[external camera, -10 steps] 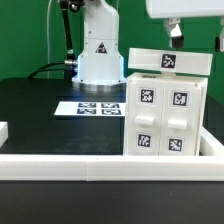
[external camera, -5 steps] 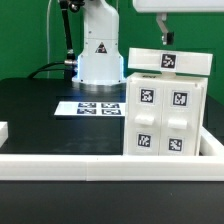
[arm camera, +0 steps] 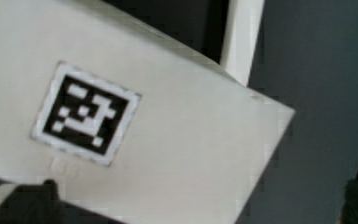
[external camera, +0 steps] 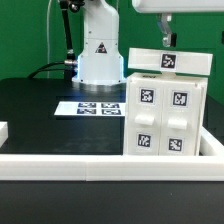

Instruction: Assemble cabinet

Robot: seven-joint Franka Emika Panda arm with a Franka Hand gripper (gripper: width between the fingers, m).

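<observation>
Gripper [external camera: 166, 42] (jaws spread wide) hangs just above cabinet [external camera: 165, 108].

White Panda arm, glossy shell, dark fittings

The robot base [external camera: 99, 50] is a rounded white column bearing a black triangle sticker, with a blue-lit ring at its foot and black cables behind. The hand [external camera: 166, 38] has a white housing and dark fingers [external camera: 167, 40] beneath it.

Robotics lab: marker board [external camera: 88, 108], bordered black table [external camera: 40, 110]
</observation>
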